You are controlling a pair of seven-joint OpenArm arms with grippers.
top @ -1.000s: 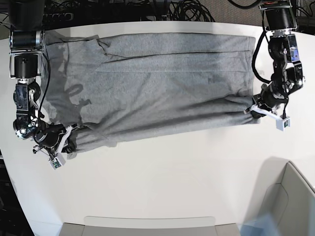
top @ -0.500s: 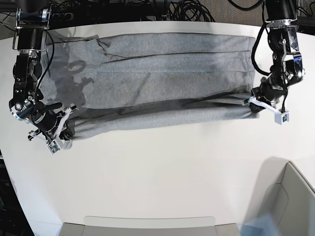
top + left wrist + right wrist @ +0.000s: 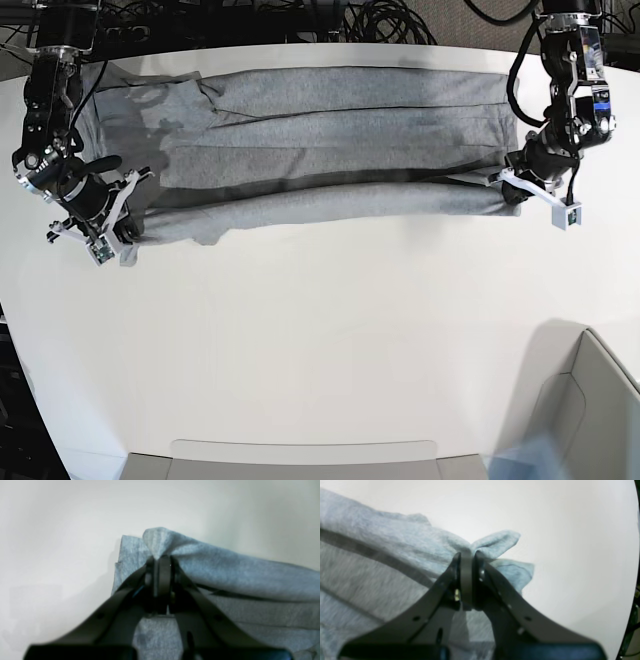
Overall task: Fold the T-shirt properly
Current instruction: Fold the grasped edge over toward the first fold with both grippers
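Both grippers are pinched tight on cloth: the left gripper (image 3: 512, 188) and right gripper (image 3: 118, 228) each hold an end of the T-shirt (image 3: 330, 150), stretched across the surface (image 3: 330, 340). Uneven carrying could skew the fold; a corner could slip.

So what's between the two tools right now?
In the base view, only the T-shirt spans from left tool to right tool; both pinch its lifted edge.

My view: white table (image 3: 330, 340) filling the frame, black cable tangle (image 3: 380, 20) along top edge, grey bin (image 3: 585, 410) lower right, even light.
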